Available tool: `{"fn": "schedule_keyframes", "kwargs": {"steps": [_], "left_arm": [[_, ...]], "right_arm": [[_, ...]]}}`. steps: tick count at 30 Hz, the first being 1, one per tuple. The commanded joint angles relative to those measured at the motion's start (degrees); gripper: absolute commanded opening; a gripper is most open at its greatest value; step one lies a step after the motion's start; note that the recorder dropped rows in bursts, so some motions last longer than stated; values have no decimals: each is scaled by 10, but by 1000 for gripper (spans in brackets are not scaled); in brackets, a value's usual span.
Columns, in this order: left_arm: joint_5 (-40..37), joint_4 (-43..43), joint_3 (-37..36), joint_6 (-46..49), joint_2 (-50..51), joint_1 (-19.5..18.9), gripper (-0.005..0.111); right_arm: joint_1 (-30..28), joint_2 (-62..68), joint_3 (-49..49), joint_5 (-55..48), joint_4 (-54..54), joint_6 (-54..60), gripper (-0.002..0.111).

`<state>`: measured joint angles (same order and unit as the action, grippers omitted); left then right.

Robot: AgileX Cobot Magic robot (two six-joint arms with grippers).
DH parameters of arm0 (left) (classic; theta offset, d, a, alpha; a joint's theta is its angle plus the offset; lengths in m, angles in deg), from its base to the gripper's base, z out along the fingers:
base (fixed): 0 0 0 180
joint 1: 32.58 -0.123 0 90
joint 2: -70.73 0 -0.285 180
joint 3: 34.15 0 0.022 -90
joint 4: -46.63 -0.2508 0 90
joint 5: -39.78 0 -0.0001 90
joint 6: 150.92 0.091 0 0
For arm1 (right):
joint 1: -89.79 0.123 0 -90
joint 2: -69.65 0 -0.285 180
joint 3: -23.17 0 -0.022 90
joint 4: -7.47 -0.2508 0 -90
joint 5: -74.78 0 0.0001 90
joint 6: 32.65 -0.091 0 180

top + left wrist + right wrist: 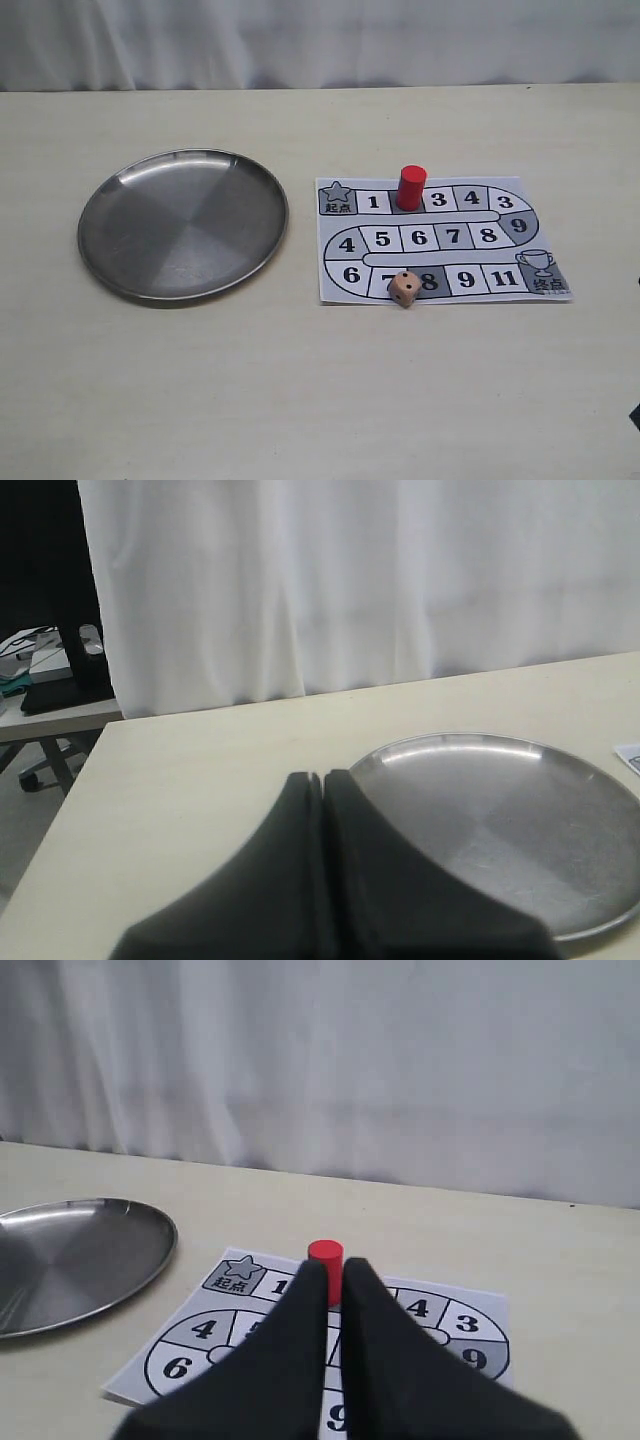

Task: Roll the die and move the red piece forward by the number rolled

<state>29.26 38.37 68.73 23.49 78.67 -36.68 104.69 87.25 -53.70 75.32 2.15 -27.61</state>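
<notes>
Resting on the near row of the board (331, 290), the die (404, 289) looks light, rigid, smooth; pinch it across two opposite flat faces; red piece (410, 187) stands upright on the far row; left gripper (322, 778) and right gripper (335, 1265) both closed, empty.

Game board (452, 215): flat on the table (300, 400). Game piece (410, 187): upright on the board's far row, on the square between 1 and 3; die (404, 289): on the board's near row, between 6 and 8, at the near edge. Plate (183, 222): on the table just left of the board, not touching it.
</notes>
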Motion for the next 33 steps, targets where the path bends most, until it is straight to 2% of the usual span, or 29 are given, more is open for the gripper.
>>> {"fn": "schedule_keyframes", "kwargs": {"steps": [1, 20, 22, 26, 33], "left_arm": [[6, 0, -1, -1, -1, -2, 0], [6, 0, -1, -1, -1, -2, 0], [6, 0, -1, -1, -1, -2, 0], [6, 0, -1, -1, -1, -2, 0], [6, 0, -1, -1, -1, -2, 0]], "right_arm": [[-1, -3, -3, -9, 0, 4, 4], [-5, -13, -3, -9, 6, 4, 4], [-25, -13, -3, -9, 29, 3, 4], [-101, -13, -3, -9, 35, 3, 4], [-150, -29, -3, -9, 78, 3, 4]]}}
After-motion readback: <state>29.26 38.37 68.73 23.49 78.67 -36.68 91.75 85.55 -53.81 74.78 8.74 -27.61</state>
